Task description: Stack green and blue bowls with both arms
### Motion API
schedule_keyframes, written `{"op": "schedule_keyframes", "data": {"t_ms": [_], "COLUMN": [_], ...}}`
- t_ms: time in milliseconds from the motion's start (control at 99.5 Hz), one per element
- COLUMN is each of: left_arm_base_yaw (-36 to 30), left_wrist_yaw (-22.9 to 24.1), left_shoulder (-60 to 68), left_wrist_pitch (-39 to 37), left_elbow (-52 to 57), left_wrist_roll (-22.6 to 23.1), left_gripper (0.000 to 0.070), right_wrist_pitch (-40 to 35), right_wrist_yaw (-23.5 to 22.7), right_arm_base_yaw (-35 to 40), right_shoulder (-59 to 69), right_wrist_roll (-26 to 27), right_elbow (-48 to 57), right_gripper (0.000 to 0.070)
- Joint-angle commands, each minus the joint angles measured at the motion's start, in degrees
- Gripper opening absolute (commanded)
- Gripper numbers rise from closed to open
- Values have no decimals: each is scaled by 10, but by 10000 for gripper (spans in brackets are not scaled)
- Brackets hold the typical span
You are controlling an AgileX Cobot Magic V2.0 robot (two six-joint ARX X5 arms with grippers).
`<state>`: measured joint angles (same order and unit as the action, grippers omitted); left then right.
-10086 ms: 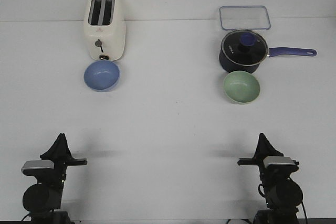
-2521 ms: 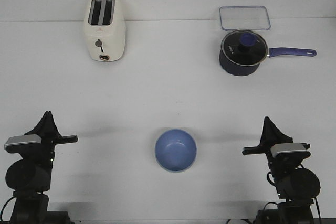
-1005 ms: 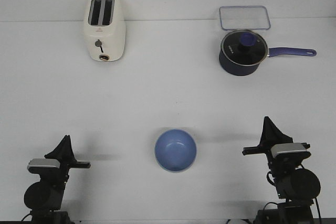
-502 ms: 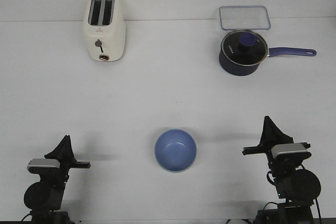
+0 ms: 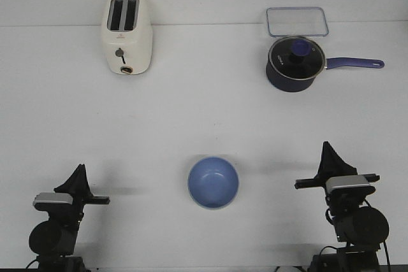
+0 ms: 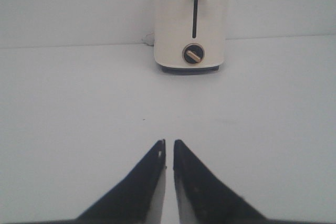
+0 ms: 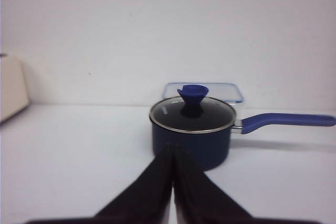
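Note:
The blue bowl (image 5: 213, 183) sits upright on the white table at the front middle, between my two arms. The green bowl does not show in any view; I cannot tell whether it lies under the blue one. My left gripper (image 5: 80, 169) is shut and empty at the front left, well left of the bowl; in the left wrist view (image 6: 169, 142) its tips stand almost together over bare table. My right gripper (image 5: 327, 146) is shut and empty at the front right, right of the bowl; its tips also show in the right wrist view (image 7: 174, 148).
A cream toaster (image 5: 127, 34) stands at the back left, straight ahead in the left wrist view (image 6: 190, 24). A dark navy saucepan (image 5: 294, 63) with glass lid and long handle stands at the back right, a clear lidded container (image 5: 297, 21) behind it; both show in the right wrist view (image 7: 191, 129).
Early on the bowls stood at the back, blue by the toaster and green by the saucepan. Now only the blue bowl shows, front middle. The left arm drew back; the right one has risen and is still moving.

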<state>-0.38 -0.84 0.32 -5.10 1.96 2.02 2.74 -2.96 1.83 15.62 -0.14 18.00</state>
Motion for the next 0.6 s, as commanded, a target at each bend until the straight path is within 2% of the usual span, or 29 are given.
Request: {"op": "schedule_keyframes", "data": {"t_ms": [0, 60, 271, 372, 593], "left_arm_base_yaw": [1, 1, 1, 1, 1], "left_wrist_yaw": [-2, -2, -2, -2, -2], "left_shoulder": [-1, -1, -1, -1, -1], "left_wrist_pitch": [-6, -6, -6, -6, -6], "left_elbow": [-12, -12, -12, -12, -12], "left_wrist_roll": [3, 3, 3, 3, 3], "left_gripper": [14, 14, 14, 14, 14], "right_wrist_pitch": [-2, -2, -15, -10, -14], "right_wrist_yaw": [-2, -2, 7, 33, 33], "right_arm_base_yaw": [0, 0, 0, 0, 1], "right_shoulder": [-25, -60, -155, -155, -155], "right_wrist_roll": [-82, -121, -193, -196, -195], "right_elbow": [-21, -47, -136, -164, -173], "right_gripper": [0, 0, 0, 0, 0]}}
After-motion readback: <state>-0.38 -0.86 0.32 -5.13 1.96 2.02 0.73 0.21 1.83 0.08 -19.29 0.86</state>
